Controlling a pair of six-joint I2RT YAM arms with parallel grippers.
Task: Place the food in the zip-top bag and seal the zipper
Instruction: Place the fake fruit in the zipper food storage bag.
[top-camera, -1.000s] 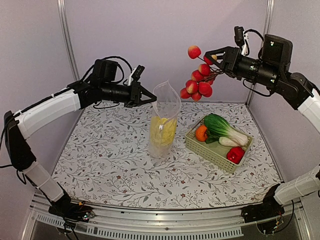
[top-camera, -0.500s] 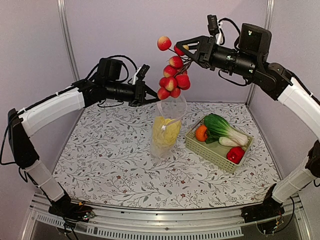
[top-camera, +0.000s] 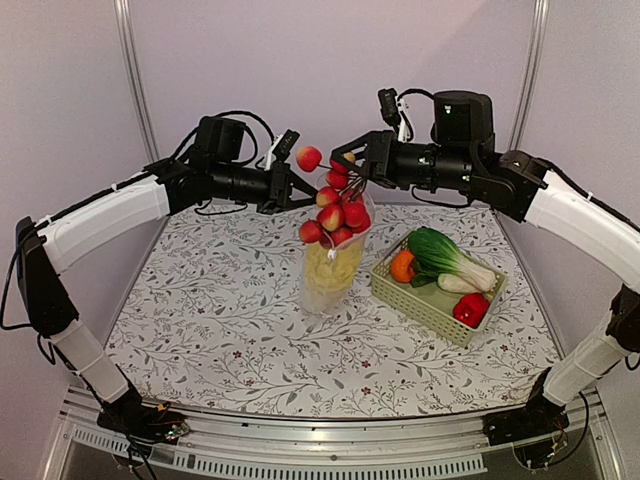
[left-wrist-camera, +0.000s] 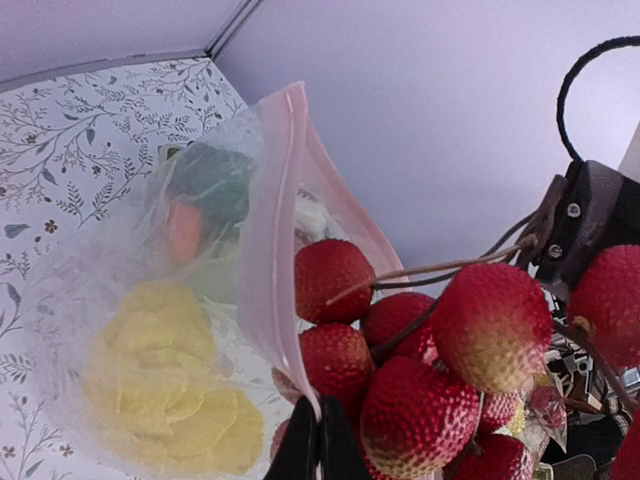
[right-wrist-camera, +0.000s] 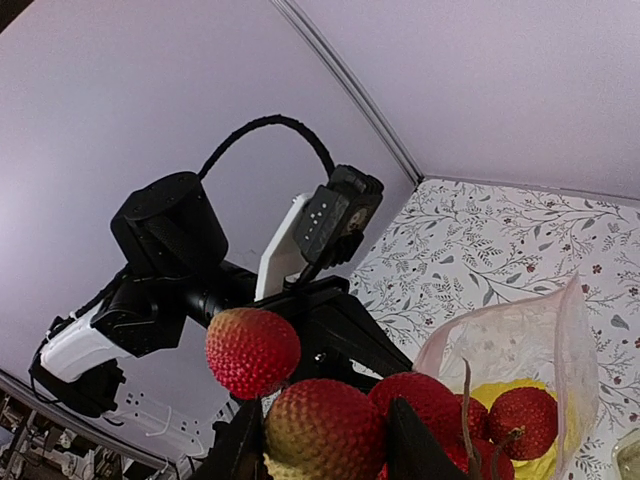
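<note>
Zip-top bag upright at centre of the top view on the floral-print table; thin, crinkly, clear film, limp. It looks held up mainly by the pinch at its rim; left gripper is closed flat on the mouth edge, on the zipper, a stiffer strip that reads pinkish in the left wrist view. Napa cabbage, yellow, ruffled and matte, sits low in the bag. Right gripper is clamped part-open on one ball of the fruit cluster; pebbly red-pink balls at the bag mouth, the lowest apparently just inside the rim. Judgement: cluster light, floppy, springy stems apt to snag film; best held at the stem knot. Film slippery; grip the strip. Pale green slotted basket, right of centre, holds an orange, a leafy green vegetable and a glossy red fruit.
</note>
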